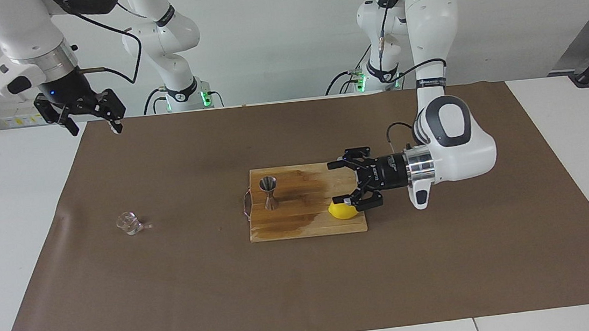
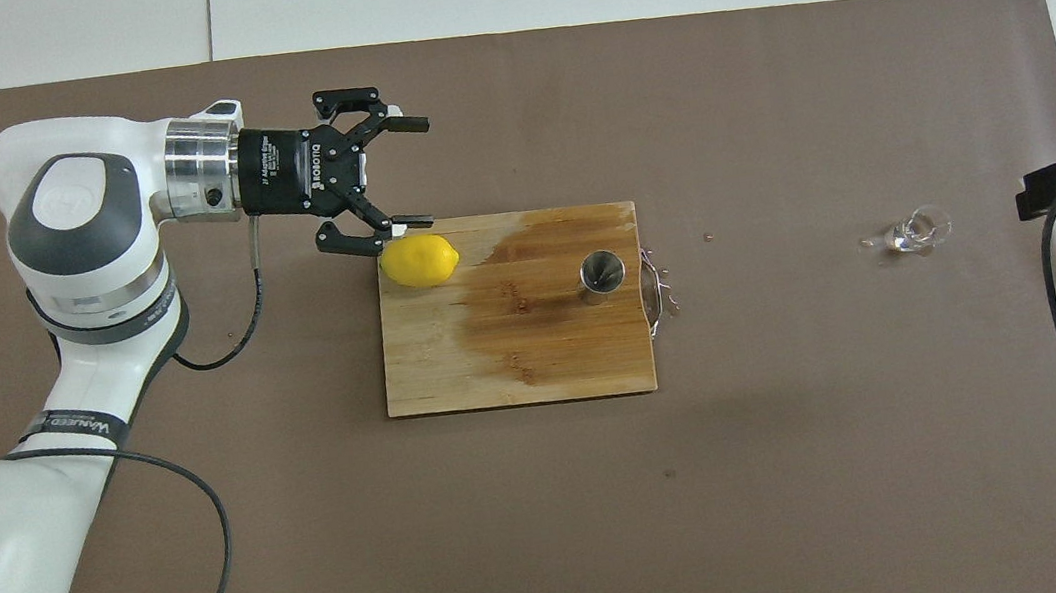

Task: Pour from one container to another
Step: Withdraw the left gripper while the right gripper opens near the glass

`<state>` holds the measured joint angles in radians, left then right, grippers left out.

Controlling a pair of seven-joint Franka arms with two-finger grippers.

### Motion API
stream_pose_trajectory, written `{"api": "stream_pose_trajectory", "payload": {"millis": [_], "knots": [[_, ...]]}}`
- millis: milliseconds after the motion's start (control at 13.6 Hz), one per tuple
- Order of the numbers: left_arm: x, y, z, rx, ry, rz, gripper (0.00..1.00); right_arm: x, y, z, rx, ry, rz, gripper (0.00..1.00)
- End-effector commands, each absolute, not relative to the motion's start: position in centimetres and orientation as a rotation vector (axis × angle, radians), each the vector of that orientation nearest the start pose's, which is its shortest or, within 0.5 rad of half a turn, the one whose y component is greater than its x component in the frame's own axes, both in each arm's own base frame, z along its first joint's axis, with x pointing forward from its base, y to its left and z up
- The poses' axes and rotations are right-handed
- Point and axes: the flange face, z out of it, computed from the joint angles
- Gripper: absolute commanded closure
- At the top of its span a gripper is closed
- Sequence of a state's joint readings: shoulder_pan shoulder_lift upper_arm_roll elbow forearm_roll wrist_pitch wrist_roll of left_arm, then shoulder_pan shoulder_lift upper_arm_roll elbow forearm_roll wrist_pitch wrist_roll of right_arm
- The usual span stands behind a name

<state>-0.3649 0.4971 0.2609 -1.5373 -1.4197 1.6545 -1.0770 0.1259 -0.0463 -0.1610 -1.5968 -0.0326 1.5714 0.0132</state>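
Standing upright on the wooden cutting board, the steel jigger sits just right of centre in the overhead view, at the board's end toward the right arm, on a dark wet stain that spreads across the wood. A yellow lemon lies at the board's other end, on the corner farther from the robots. The left gripper shows centre-right in the facing view, lying sideways over the board's edge high above the lemon, its jaws spread wide with nothing between them; one fingertip looks close to the lemon there, but it does not touch. The tiny clear glass cup rests on the brown paper mat, well apart from the board toward the right arm's end of the table, at the left of the facing view; it looks tipped, with a small wet glint beside it. The right gripper hangs in the upper left of the facing view, over the mat's edge, jaws open and empty, its arm waiting.
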Motion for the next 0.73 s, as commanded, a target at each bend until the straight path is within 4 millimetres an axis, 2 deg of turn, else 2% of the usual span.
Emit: {"api": "stream_pose_trajectory", "payload": {"millis": [0,147,367,660], "knots": [[66.2,-14.6,42.9,1.728,1.346,-1.024,0.00,52.8,-2.9,64.7,-3.173,-0.059,-0.049,0.00],[65.9,-10.5,43.1,1.919,1.311,-0.942,0.00,53.1,-4.4,63.6,-3.142,-0.309,-0.067,0.00],[65.3,-5.7,42.8,2.225,1.203,-0.792,0.00,53.7,-9.5,60.5,-2.966,-0.527,-0.203,0.00],[64.4,-1.9,43.9,2.621,0.921,-0.572,0.00,55.3,-13.2,55.4,-2.772,-0.800,-0.329,0.00]]}}
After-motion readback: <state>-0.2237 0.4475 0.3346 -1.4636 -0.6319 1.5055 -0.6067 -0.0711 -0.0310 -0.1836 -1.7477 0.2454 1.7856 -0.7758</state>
